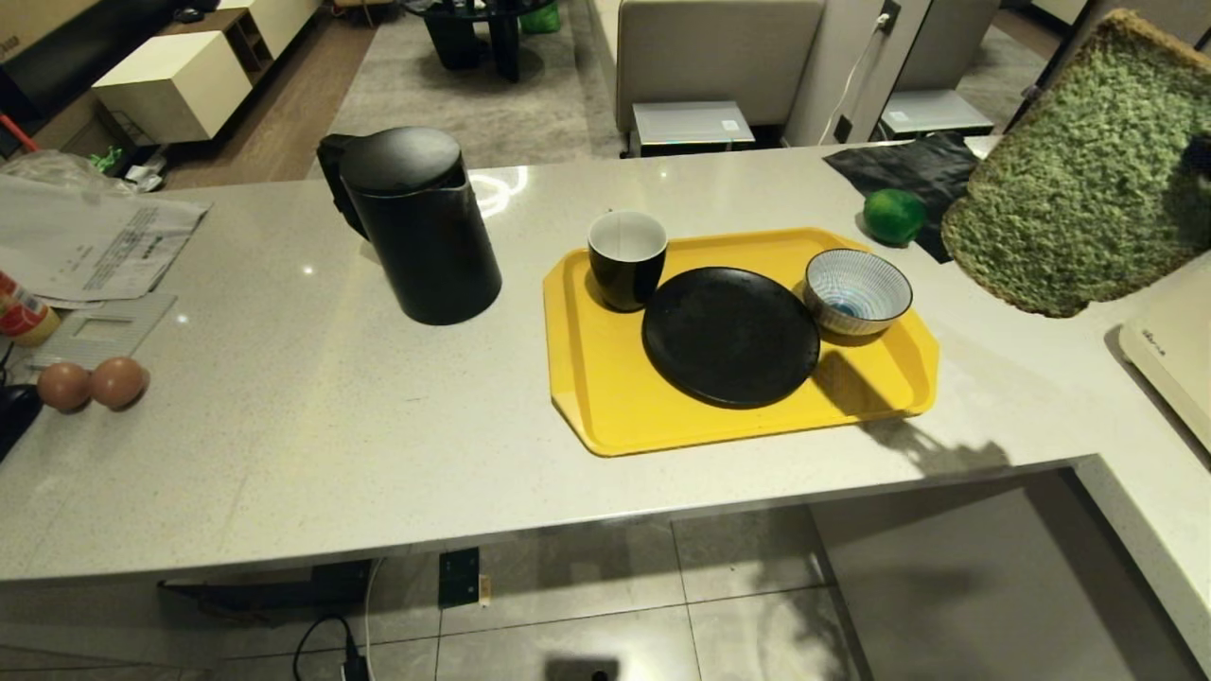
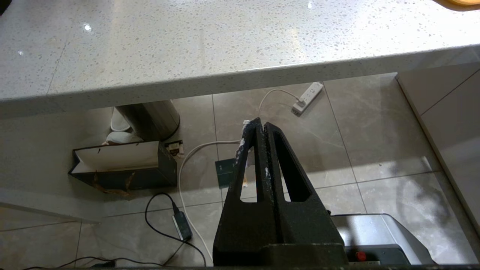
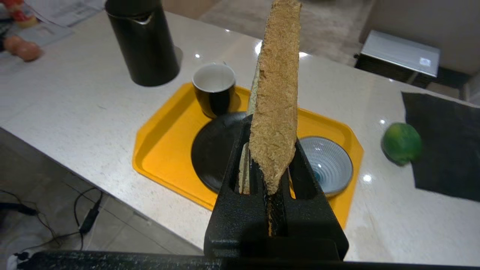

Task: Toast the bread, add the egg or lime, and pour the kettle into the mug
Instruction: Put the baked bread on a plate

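Observation:
The bread (image 1: 1079,170), a thick slice with a green face and tan crust, hangs in the air above the counter's right end. My right gripper (image 3: 270,132) is shut on its lower edge, and the slice (image 3: 275,86) stands upright to the right of the tray. The black kettle (image 1: 416,227) stands on the counter left of the tray. On the tray sits the black mug (image 1: 626,257) with its white inside. The lime (image 1: 893,216) lies beyond the tray by a black cloth. Two brown eggs (image 1: 93,383) rest at the counter's far left. My left gripper (image 2: 260,125) is shut and empty, parked below the counter edge.
The yellow tray (image 1: 605,397) also carries a black plate (image 1: 730,336) and a blue-and-white striped bowl (image 1: 857,291). A white appliance (image 1: 1173,359) sits at the right edge. Papers (image 1: 95,236) lie at the left, the black cloth (image 1: 908,165) at the back right.

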